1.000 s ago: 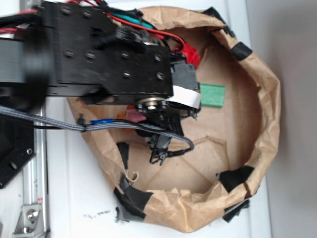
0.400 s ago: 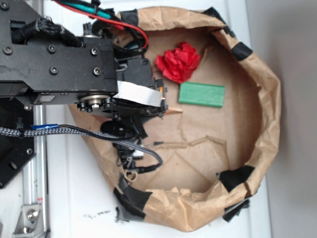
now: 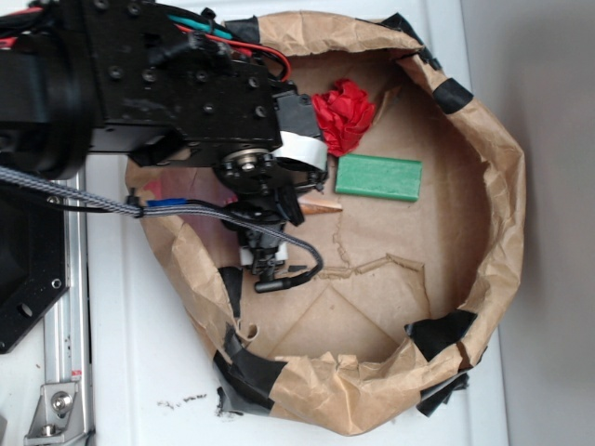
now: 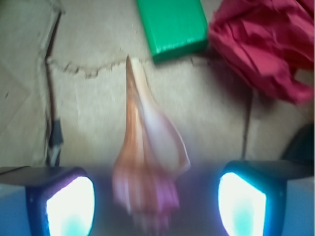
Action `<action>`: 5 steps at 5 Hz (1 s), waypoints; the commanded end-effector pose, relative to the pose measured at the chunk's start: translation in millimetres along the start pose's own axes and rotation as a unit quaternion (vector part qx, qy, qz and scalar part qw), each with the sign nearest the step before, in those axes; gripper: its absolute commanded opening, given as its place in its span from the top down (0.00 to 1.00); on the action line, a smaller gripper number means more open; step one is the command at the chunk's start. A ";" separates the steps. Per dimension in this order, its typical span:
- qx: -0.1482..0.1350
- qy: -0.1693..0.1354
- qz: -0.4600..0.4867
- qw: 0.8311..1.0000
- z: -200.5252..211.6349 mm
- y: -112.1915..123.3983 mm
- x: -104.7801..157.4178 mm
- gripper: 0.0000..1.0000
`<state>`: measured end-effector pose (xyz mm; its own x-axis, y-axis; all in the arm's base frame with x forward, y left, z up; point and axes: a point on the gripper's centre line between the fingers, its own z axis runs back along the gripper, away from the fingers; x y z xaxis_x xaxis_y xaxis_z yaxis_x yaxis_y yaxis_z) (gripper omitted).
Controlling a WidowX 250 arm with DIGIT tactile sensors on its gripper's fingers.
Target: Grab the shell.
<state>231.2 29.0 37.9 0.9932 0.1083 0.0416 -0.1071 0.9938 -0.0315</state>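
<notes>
In the exterior view, a white tabletop [image 3: 139,372] carried a ring-shaped wall of crumpled brown paper [image 3: 502,186], patched at several places with black tape [image 3: 442,334], and the wall closed in a brown cardboard floor [image 3: 409,232] marked by creases and a torn seam. The black arm [image 3: 167,88] reached in over the left edge of the ring and hid much of that side, with a braided grey cable [image 3: 65,190] looping below it. Inside the ring, a crumpled red cloth [image 3: 344,113] lay near the upper edge, a flat green block [image 3: 378,177] lay just below and to the right of it, and only the pointed tail of the shell [image 3: 321,204] showed from under the arm, close to the block's left end. The right and lower parts of the floor lay bare up to the paper wall. The gripper [image 3: 279,200] was mostly buried under the arm in this view, and its spread could not be read there. In the wrist view, the gripper [image 4: 156,204] stood spread apart, one fingertip [image 4: 69,201] at the lower left and the other at the lower right, neither touching anything. The shell [image 4: 145,157] lay on the cardboard floor [image 4: 93,108] between them, its broad blurred end nearest the camera and its tail pointing away toward the green block [image 4: 172,24], whose near edge sat just beyond the tip. The red cloth [image 4: 266,44] filled the upper right corner, and bare floor stretched to the left of the shell as far as a crease [image 4: 49,73].
</notes>
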 end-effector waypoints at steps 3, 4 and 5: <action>0.038 0.021 -0.071 0.997 -37.8 -4.6 3.8 1.00; 0.031 0.011 -0.067 0.997 -28.1 -4.8 4.1 1.00; 0.025 0.004 -0.062 0.998 -21.6 -3.3 3.1 1.00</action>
<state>235.6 22.0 12.1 0.9998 -0.0124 0.0152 0.0121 0.9997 0.0216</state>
